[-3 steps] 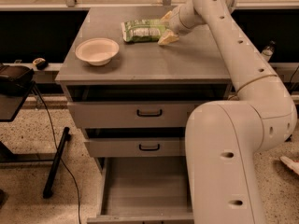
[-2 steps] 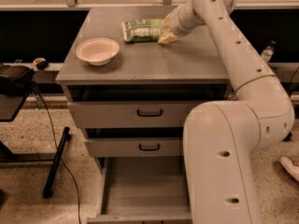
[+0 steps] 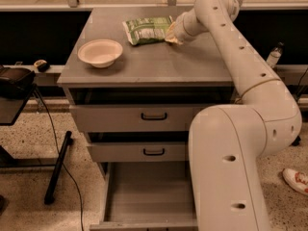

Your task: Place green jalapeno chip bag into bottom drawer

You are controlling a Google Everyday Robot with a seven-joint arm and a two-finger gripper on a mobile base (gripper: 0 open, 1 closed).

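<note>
The green jalapeno chip bag (image 3: 147, 30) lies flat on the grey cabinet top (image 3: 144, 61), toward the back, right of the white bowl (image 3: 100, 52). My gripper (image 3: 172, 35) is at the bag's right edge, low over the cabinet top, at the end of the white arm (image 3: 240, 57) that reaches in from the right. The bottom drawer (image 3: 144, 194) is pulled open at the foot of the cabinet, its flat grey floor showing, partly covered on the right by my arm's base.
Two shallower drawers with black handles (image 3: 154, 116) sit slightly open above the bottom one. A black stand and cable (image 3: 57, 167) are on the floor to the left. A black counter runs behind the cabinet.
The gripper has lowered slightly and closed against the bag's right edge. The bag has turned slightly; the bowl has not moved.
</note>
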